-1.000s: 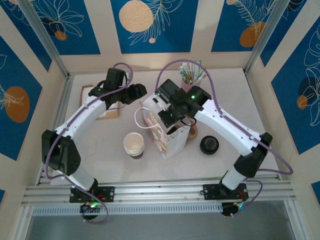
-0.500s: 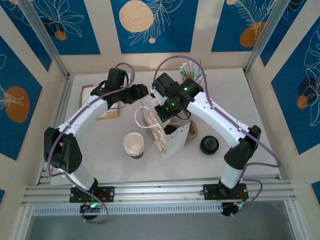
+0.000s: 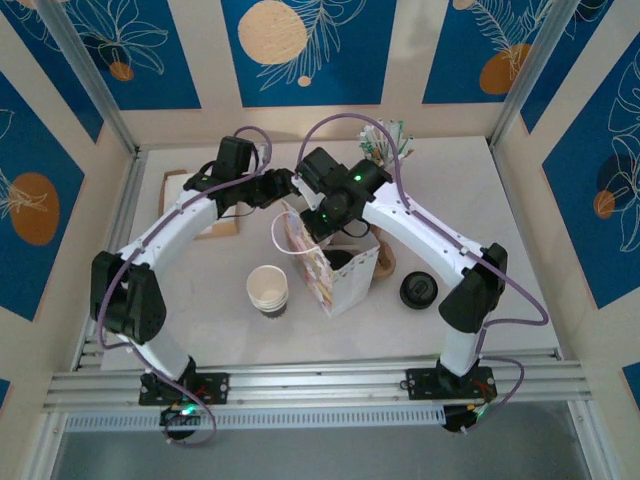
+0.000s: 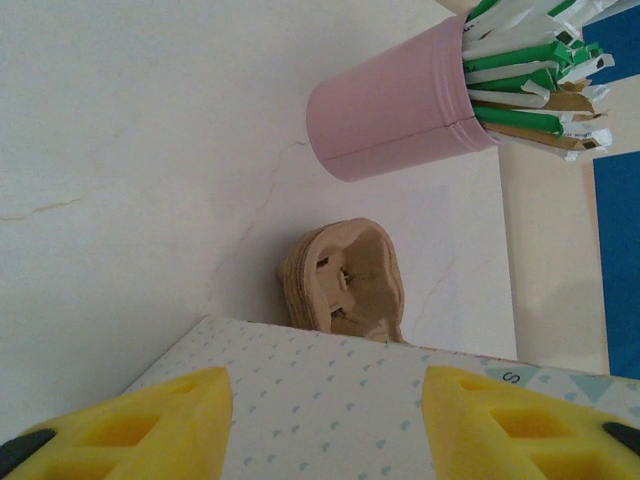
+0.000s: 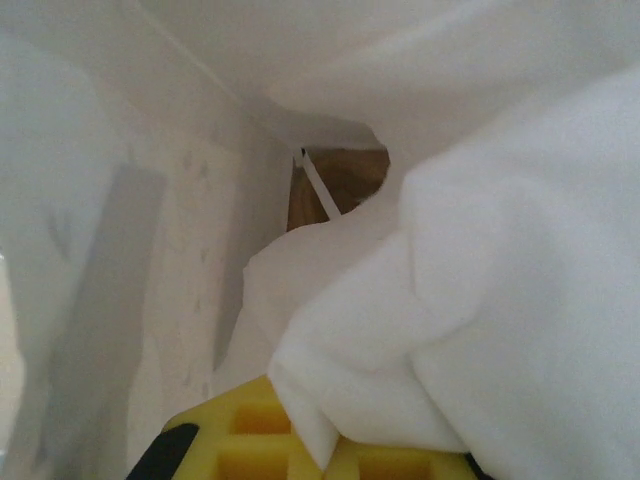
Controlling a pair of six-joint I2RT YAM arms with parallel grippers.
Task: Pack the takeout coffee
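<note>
The coffee [image 3: 343,261] stands inside the bag [image 3: 352,288]; from above, just its dark round top shows in the open mouth. The bag is upright at mid-table, printed with small marks, a white loop handle hanging off its left side.

The right gripper [image 3: 318,223] reaches down at the bag's far left rim, just beside the coffee and above it. Its wrist camera looks into the bag's white interior, where crumpled white paper lies against the yellow fingers [image 5: 300,440]. The jaws are closed; whether they pinch that paper I cannot tell.

The left gripper [image 4: 325,392] hovers just behind the bag, fingers well apart and holding nothing, the bag's patterned panel showing between them. The coffee is on the far side of that panel from it.

Right of the bag, touching it, sits a stack of brown pulp pieces [image 4: 345,280]. Farther back, a pink cup [image 4: 400,110] holds green and white packets [image 4: 530,70]. A stack of lidless cups [image 3: 268,288] stands left of the bag, a loose black lid [image 3: 418,290] to its right, both on the table [image 3: 200,300].
</note>
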